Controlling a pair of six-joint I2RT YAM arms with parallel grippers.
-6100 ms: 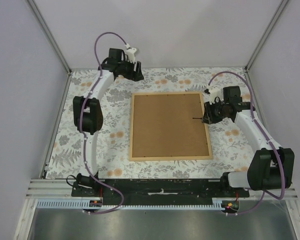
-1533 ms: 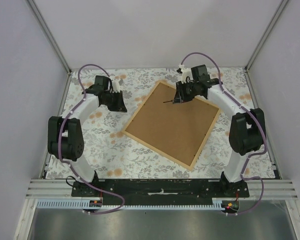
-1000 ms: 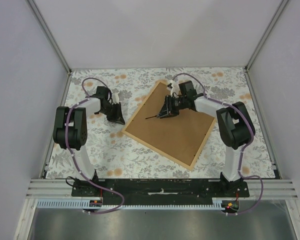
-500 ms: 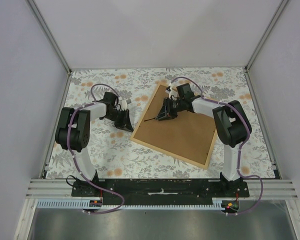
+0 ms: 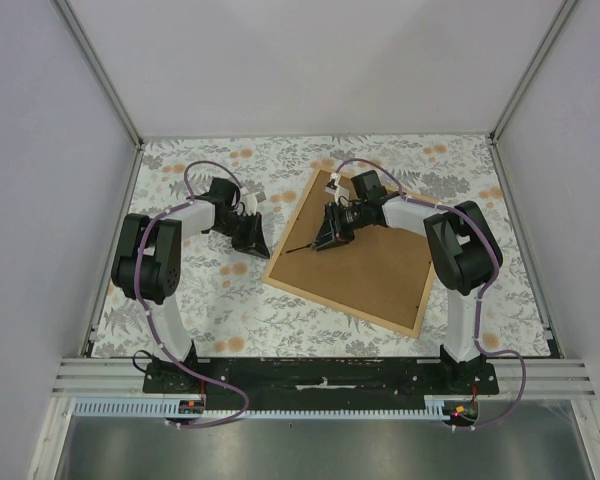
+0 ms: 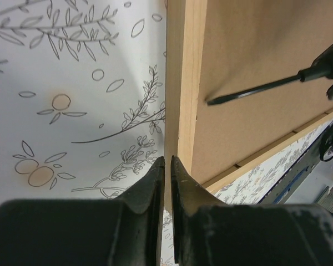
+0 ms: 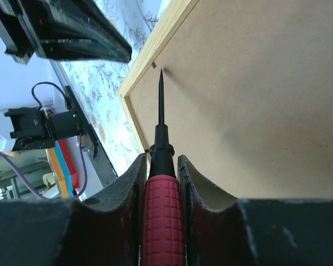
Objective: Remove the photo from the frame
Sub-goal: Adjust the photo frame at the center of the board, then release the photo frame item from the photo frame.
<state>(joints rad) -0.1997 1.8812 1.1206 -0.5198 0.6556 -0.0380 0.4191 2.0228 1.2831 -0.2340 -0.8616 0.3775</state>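
Note:
The frame (image 5: 360,262) lies face down and askew on the floral cloth, its brown back board (image 7: 255,83) up inside thin tan strips (image 6: 188,83). The photo is hidden beneath that board. My right gripper (image 5: 325,238) (image 7: 162,158) is over the board's upper left part, shut on a red-handled screwdriver (image 7: 162,221) whose dark shaft (image 6: 255,91) points toward the frame's left strip. My left gripper (image 5: 260,245) (image 6: 167,160) is shut with nothing between its jaws, its tips right at the outer side of the left strip.
A floral cloth (image 5: 210,300) covers the table. Pale enclosure walls (image 5: 40,200) stand on the left, right and back. A black rail (image 5: 320,385) with both arm bases runs along the near edge.
The frame has turned a fair way clockwise, seen from above. My left gripper has moved toward me, up to the frame's left strip. The right gripper keeps the screwdriver.

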